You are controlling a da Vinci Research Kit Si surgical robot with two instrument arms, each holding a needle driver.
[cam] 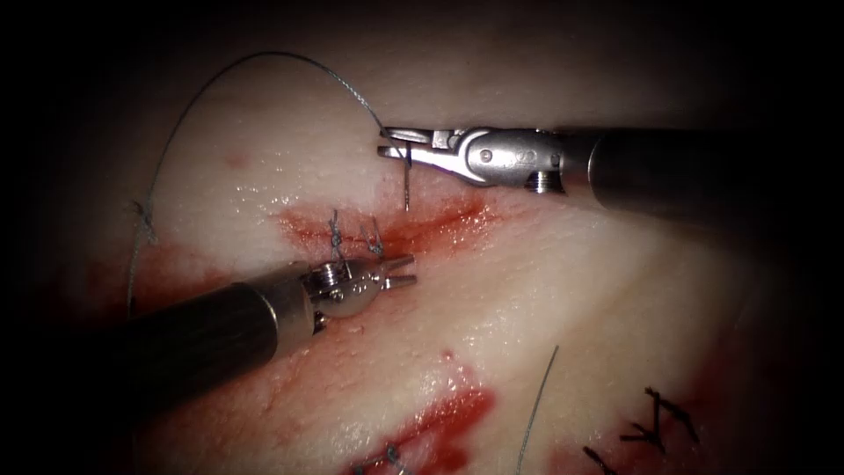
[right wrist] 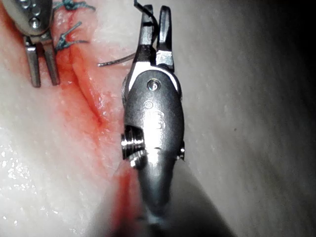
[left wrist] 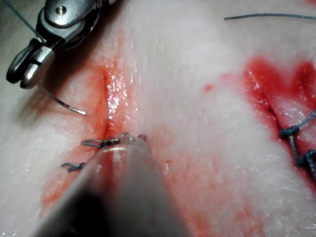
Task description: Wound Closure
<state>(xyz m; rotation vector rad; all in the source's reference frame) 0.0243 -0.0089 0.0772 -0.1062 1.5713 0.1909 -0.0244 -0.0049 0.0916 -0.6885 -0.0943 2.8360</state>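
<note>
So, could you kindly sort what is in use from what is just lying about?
In use:
- right pincer, shut on the needle near its thread end
- thread
- left pincer, open, holding nothing
- cut in the tissue

Lying about:
- loose thread piece
- dark stitches

We see our right tool [right wrist: 155, 22] close up, its two jaws closed on the needle [right wrist: 116, 61] near its back end. The needle sticks out sideways over the pale tissue [right wrist: 247, 123], with its tip near the red cut [right wrist: 91, 106]. Dark thread [right wrist: 144, 8] curls at the jaw tips. Our left tool [right wrist: 42, 66] has its jaws a little apart, holding nothing, beside blue stitches [right wrist: 69, 39].
</note>
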